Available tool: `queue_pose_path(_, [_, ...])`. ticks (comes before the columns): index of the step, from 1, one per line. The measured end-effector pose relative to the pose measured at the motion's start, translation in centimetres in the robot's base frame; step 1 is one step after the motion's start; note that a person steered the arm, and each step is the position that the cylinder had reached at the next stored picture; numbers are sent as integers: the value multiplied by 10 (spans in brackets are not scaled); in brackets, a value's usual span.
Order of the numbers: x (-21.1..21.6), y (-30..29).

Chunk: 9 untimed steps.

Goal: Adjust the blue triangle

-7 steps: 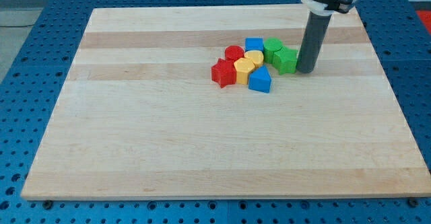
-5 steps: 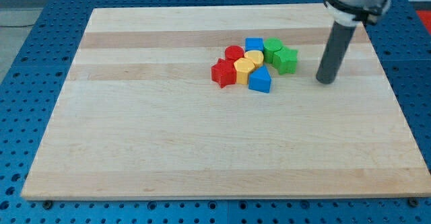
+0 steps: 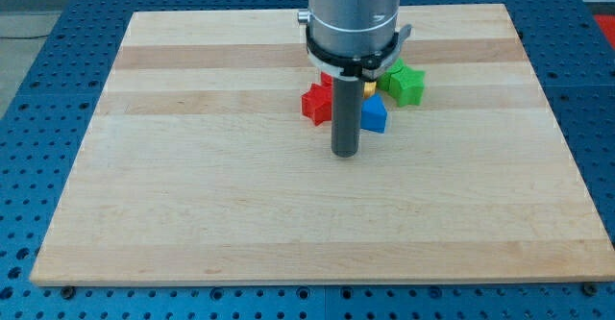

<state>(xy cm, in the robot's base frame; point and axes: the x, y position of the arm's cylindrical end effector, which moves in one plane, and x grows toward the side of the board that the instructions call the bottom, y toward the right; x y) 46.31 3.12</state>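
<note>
Wooden board (image 3: 192, 195) carries red star (image 3: 314, 103), blue triangle (image 3: 375, 115), green star (image 3: 407, 85).

red star block (image 3: 315, 103), green star block (image 3: 407, 84), wooden board (image 3: 192, 214)

A pale wooden board (image 3: 240, 214) lies on a blue pegboard table (image 3: 38, 89), which shows past all four board edges under even light.

My tip (image 3: 345, 154) has open board below; red star (image 3: 315, 103) and blue triangle (image 3: 374, 114) seemingly flank the rod.
</note>
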Motion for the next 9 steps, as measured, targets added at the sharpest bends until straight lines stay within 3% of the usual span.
queue_pose_path(5, [-9,67])
queue_pose_path(9, [-7,1])
